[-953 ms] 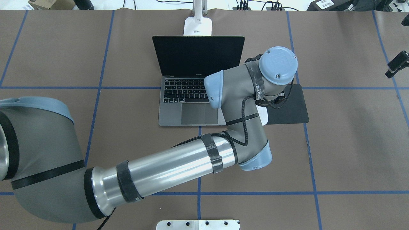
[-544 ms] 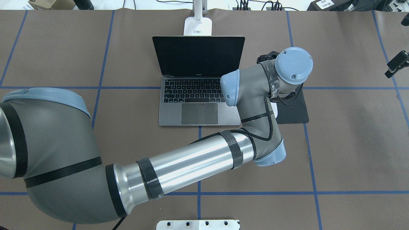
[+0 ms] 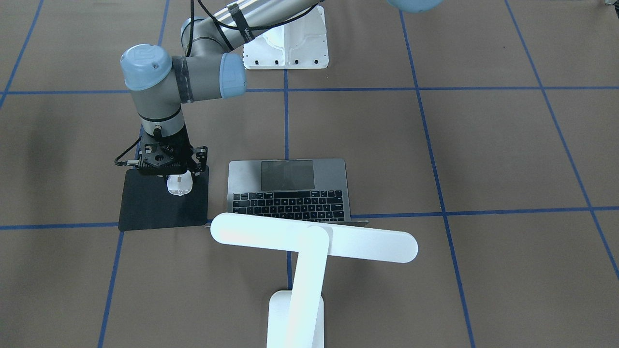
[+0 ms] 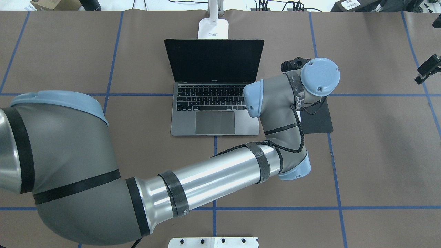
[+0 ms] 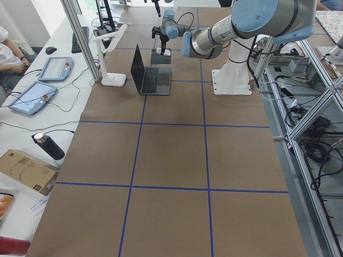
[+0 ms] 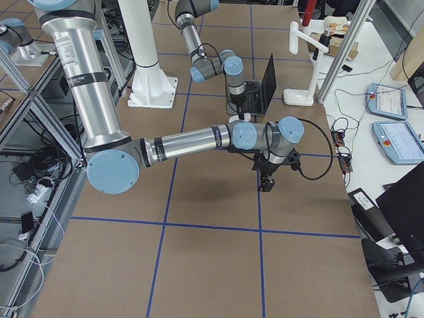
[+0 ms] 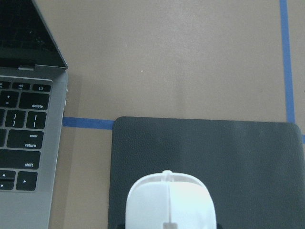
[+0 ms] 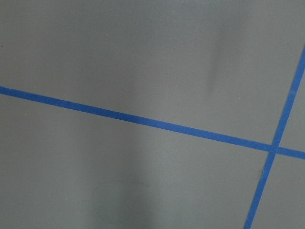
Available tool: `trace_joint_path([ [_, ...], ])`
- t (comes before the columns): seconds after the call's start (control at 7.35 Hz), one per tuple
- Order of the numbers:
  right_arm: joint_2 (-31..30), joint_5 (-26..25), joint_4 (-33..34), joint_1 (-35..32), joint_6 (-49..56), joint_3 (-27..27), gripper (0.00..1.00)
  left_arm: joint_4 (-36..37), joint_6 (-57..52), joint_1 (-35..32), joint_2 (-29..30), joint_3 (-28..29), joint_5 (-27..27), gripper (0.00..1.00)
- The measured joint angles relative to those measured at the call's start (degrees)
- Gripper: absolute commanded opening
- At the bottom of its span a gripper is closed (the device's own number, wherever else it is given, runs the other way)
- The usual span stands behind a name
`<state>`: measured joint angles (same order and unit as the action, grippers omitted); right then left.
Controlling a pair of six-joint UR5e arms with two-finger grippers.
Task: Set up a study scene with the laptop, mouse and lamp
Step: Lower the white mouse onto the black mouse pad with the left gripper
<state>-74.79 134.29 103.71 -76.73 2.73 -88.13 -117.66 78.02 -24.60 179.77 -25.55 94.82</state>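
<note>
Brown-papered table, laptop open at centre, lamp standing behind it. Step in hand: mouse placement. Left gripper looks clamped on the mouse, low over the black mat just beside the laptop; can't tell if it touches the mat. Next move: seat it flat, let go, lift straight up. Right gripper is well apart, empty; open or closed, can't tell.

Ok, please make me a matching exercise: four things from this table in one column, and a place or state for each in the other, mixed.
1 laptop
2 mouse
3 lamp
4 mouse mat

a white, base behind the screen
b black, flat beside the laptop
c white, just above the mat
d open, screen dark

Pairs: 1-d, 2-c, 3-a, 4-b
</note>
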Motion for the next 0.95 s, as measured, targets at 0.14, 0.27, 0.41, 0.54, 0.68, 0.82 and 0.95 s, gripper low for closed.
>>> trace_joint_path([
  [0.14, 0.01, 0.00, 0.00, 0.00, 0.00, 0.03, 0.98, -2.10, 0.01, 0.27, 0.06, 1.33, -1.28, 0.57],
  [0.27, 0.05, 0.00, 0.00, 0.00, 0.00, 0.04, 0.98, -3.45, 0.02, 0.42, 0.08, 2.02, -2.21, 0.58],
  [0.41, 0.07, 0.00, 0.00, 0.00, 0.00, 0.06, 0.98, -4.33, 0.03, 0.54, 0.07, 2.39, -3.11, 0.62],
  [0.54, 0.08, 0.00, 0.00, 0.00, 0.00, 0.06, 0.98, -4.94, 0.03, 0.70, 0.06, 2.81, -3.98, 0.62],
  [0.68, 0.08, 0.00, 0.00, 0.00, 0.00, 0.06, 0.98, -5.51, 0.03, 0.89, 0.06, 3.22, -4.79, 0.62],
  [0.82, 0.09, 0.00, 0.00, 0.00, 0.00, 0.06, 0.98, -5.86, 0.03, 1.16, 0.05, 3.49, -5.52, 0.66],
  [0.95, 0.07, 0.00, 0.00, 0.00, 0.02, 0.09, 0.98, -6.06, 0.03, 1.42, 0.02, 3.60, -5.92, 0.69],
])
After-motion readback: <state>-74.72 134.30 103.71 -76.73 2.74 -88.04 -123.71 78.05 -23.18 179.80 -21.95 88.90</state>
